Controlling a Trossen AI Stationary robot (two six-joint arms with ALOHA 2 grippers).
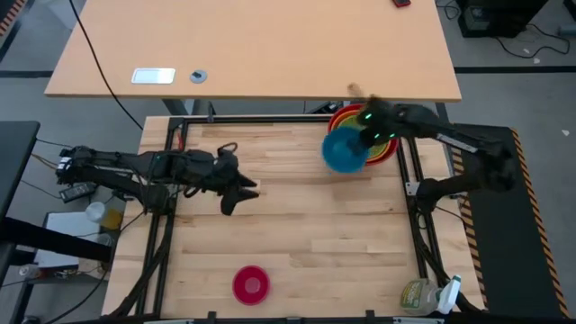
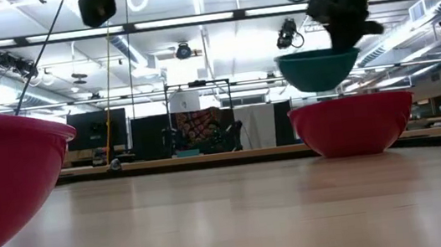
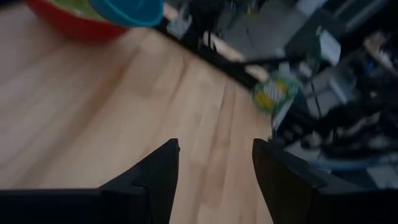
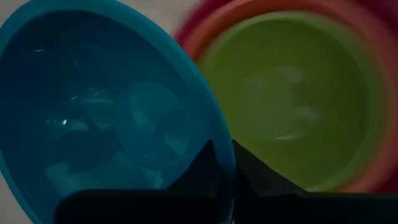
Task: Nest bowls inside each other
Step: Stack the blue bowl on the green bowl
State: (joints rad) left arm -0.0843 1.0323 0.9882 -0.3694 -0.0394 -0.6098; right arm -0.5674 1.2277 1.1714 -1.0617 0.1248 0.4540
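My right gripper (image 1: 367, 135) is shut on a blue bowl (image 1: 342, 151), which hangs in the air at the table's far right. In the low view the blue bowl (image 2: 319, 69) floats just above the red bowl (image 2: 354, 124). The red bowl (image 1: 389, 153) holds an orange bowl and a lime green bowl (image 4: 292, 93) nested inside it. A magenta pink bowl (image 1: 250, 283) rests on its base near the table's front edge. My left gripper (image 1: 238, 189) stands open over the table's left middle, and nothing lies between its fingers (image 3: 163, 171). My right gripper pinches the blue bowl's rim (image 4: 214, 118) on the side nearest the stack, one finger (image 4: 199, 165) inside the bowl and one (image 4: 255, 168) outside. The fingers slant down from the table's right. The bowl hangs lifted clear, mouth up, roughly level.
A spray bottle (image 1: 423, 297) is on the table's near right corner. A light wooden desk (image 1: 252, 45) stands beyond the far edge. Dark frame rails (image 1: 418, 207) run along the table's sides. Bare wood lies between the stack and the pink bowl.
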